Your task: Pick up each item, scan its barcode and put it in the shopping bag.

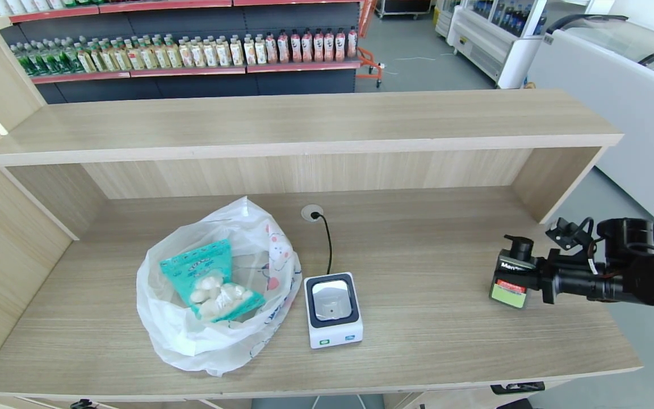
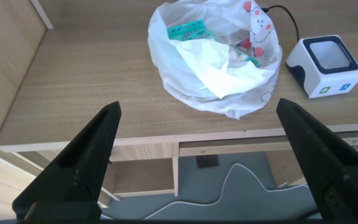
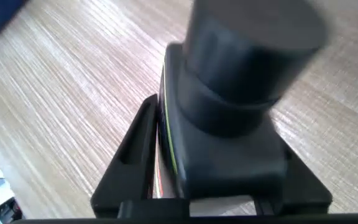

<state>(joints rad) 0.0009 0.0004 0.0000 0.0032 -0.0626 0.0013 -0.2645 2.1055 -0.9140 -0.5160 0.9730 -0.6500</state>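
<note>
The right end effector [image 1: 533, 279] is clenched sideways on a dark bottle [image 1: 510, 279] with a round black cap and a red and pale green label. It holds the bottle upright over the right part of the tabletop [image 1: 446, 255], well apart from the other things. Whether the bottle's base touches the wood cannot be told. In the right wrist view the black fingers [image 3: 131, 163] press against the bottle's body just under the cap.

The left end effector [image 2: 199, 109] hangs released, its two dark fingers spread wide, off the near edge of the tabletop in front of the shopping bag [image 2: 229, 93].

The white plastic shopping bag lies open on the left part of the tabletop, with a teal packet [image 1: 202, 267] of white pieces inside. Just beside the bag, on its right, sits the white scanner [image 1: 332, 309], window facing up. Its black cable [image 1: 328, 244] runs back to a round port [image 1: 311, 213] in the tabletop.
</note>
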